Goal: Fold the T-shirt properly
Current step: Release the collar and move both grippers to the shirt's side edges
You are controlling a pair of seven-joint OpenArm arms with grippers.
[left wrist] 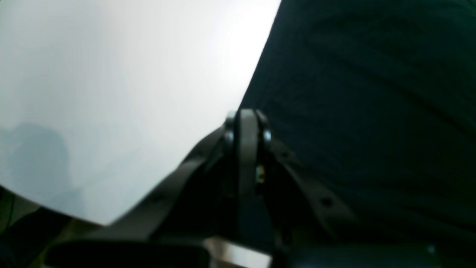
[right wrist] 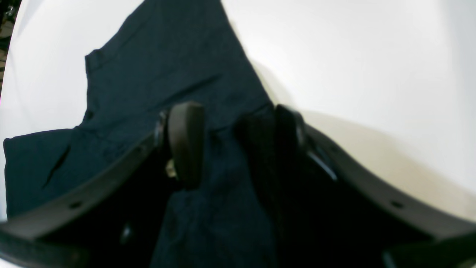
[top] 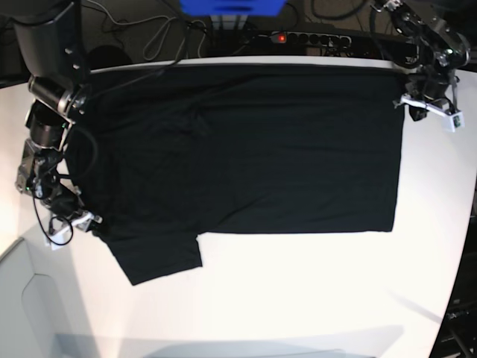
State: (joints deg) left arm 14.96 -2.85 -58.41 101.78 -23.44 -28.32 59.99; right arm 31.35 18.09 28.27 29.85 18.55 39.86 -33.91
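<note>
On the left side of the base view stands the right arm, and its right tool [top: 83,221] rests at the shoulder part of the T-shirt [top: 246,149], near the short sleeve that points toward the front of the counter [top: 298,298]. In the right wrist view the right tool [right wrist: 230,145] has its two fingers [right wrist: 186,143] apart, about half open, and dark cloth lies between and under them; I cannot tell if the pads really pinch the cloth or only sit over it. The T-shirt itself lies spread flat across the back half of the white counter, with the collar end to the left and the straight hem to the right. One sleeve [top: 160,257] sticks out toward the front. At the far right the left tool [top: 417,104] is above the back corner of the hem. In the left wrist view the left tool [left wrist: 247,130] has its fingers pressed together, well above the edge of the T-shirt [left wrist: 372,111], where black cloth meets the white counter [left wrist: 111,74]. The view is blurred, so whether a thin fold of cloth is caught between them is not clear.
</note>
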